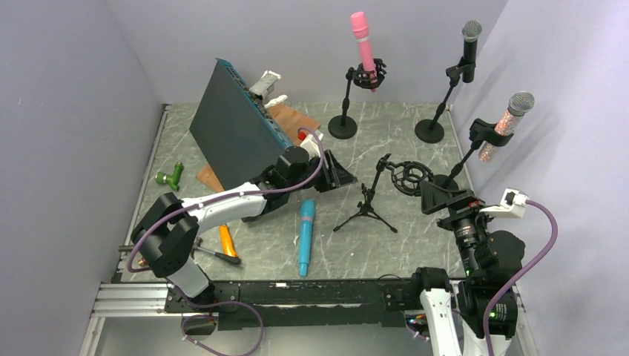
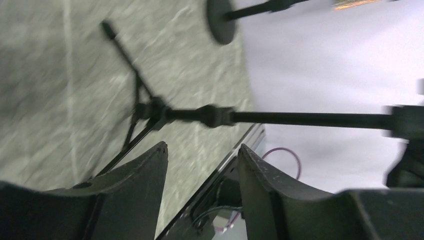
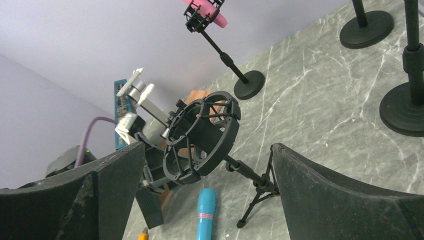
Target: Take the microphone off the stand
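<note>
A blue microphone (image 1: 305, 236) lies flat on the table to the left of a small tripod stand (image 1: 366, 211). The stand's black shock mount (image 1: 409, 176) is empty. My left gripper (image 1: 337, 172) is open and empty, just left of the tripod; in its wrist view, blurred, the stand's pole (image 2: 215, 116) runs across beyond the gripper (image 2: 202, 150). My right gripper (image 1: 436, 197) is open and empty, just right of the mount. In the right wrist view the mount (image 3: 212, 120) and the blue microphone (image 3: 204, 215) show between the fingers of the gripper (image 3: 205, 150).
Three other stands hold microphones: pink (image 1: 363, 44), black (image 1: 470, 44) and glittery (image 1: 508, 122). A dark blue panel (image 1: 234, 133) leans at the back left. A green toy (image 1: 170, 176) and an orange-handled tool (image 1: 227, 241) lie by the left arm.
</note>
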{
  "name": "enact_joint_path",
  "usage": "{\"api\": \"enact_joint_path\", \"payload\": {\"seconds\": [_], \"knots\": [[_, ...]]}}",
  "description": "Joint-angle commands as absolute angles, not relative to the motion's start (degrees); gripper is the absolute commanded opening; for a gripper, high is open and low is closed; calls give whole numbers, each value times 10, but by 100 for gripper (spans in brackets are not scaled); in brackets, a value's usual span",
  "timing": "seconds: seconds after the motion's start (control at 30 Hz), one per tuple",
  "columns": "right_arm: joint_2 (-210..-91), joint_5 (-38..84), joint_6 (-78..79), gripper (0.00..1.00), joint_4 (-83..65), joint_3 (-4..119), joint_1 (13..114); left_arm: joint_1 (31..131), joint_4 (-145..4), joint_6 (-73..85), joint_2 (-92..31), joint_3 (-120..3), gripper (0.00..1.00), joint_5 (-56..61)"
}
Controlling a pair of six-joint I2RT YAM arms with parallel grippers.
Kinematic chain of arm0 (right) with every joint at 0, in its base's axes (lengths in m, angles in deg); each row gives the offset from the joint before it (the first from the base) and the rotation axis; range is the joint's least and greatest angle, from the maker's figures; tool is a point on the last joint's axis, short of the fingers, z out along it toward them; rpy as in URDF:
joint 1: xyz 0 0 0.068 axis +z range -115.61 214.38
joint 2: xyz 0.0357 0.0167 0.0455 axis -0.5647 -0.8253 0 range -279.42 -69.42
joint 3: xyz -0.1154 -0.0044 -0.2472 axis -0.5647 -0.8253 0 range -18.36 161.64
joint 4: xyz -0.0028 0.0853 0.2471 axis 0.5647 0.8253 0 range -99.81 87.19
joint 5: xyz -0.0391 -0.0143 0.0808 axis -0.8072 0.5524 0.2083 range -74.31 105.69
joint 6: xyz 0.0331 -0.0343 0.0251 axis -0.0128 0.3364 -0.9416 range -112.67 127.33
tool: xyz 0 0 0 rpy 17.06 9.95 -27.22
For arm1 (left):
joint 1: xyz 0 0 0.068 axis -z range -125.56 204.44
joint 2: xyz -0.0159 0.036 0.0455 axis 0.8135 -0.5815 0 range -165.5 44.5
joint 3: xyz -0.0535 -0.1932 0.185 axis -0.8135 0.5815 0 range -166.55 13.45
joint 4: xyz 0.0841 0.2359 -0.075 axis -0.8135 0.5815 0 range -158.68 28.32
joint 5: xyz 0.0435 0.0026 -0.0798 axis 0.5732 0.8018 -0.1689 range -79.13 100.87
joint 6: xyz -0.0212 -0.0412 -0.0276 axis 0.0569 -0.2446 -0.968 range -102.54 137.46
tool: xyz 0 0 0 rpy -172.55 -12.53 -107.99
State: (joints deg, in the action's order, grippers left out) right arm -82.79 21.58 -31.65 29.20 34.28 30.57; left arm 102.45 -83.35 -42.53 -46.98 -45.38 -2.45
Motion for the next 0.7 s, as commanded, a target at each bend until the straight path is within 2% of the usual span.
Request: {"api": "enact_joint_path", "payload": {"seconds": [0.0, 0.07, 0.27, 0.37, 0.5, 0.67], "knots": [[-828, 216, -313, 100, 280, 343, 307, 1024, -976, -377, -455, -460, 49, -51], [-829, 215, -313, 100, 282, 345, 307, 1023, -976, -361, -457, -465, 52, -53], [-828, 215, -316, 100, 277, 341, 307, 1021, -923, -305, -457, -502, 88, -66], [-831, 219, -316, 100, 275, 339, 307, 1022, -917, -286, -449, -504, 98, -64], [-834, 217, -312, 100, 275, 340, 307, 1022, -872, -242, -447, -541, 99, -88], [-838, 218, -312, 100, 271, 340, 307, 1021, -887, -254, -451, -545, 99, -151]]}}
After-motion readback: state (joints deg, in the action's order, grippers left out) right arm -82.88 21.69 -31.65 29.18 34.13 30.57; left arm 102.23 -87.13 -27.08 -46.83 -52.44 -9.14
